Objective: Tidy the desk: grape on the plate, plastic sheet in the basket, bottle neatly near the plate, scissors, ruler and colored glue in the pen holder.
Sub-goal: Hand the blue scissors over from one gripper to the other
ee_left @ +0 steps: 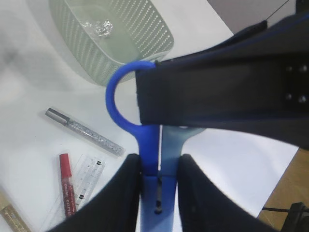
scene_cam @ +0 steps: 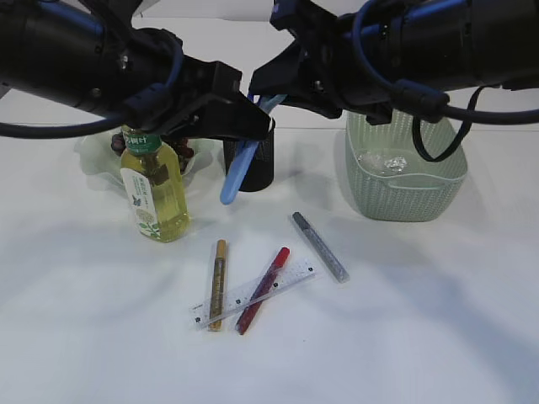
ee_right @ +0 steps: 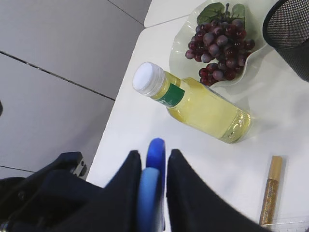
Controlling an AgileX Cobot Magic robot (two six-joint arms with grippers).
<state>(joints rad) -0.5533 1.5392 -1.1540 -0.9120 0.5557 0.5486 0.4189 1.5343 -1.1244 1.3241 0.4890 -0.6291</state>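
Both pincers, left (ee_left: 159,186) and right (ee_right: 152,186), clamp scissors (scene_cam: 238,172); exterior and right wrist views show pen holder (scene_cam: 257,160) beneath.

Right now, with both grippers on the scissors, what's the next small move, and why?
Probably open the left gripper and let go: the right gripper also clamps the blue scissors, whose tip hangs just outside the black pen holder, so one arm can steer them in.

A white table (scene_cam: 438,337) fills the scene. Beyond its far edge in the right wrist view stands a grey wall (ee_right: 53,72) crossed by thin dark seams. A strip of brown floor (ee_left: 289,193) shows past the table's corner.
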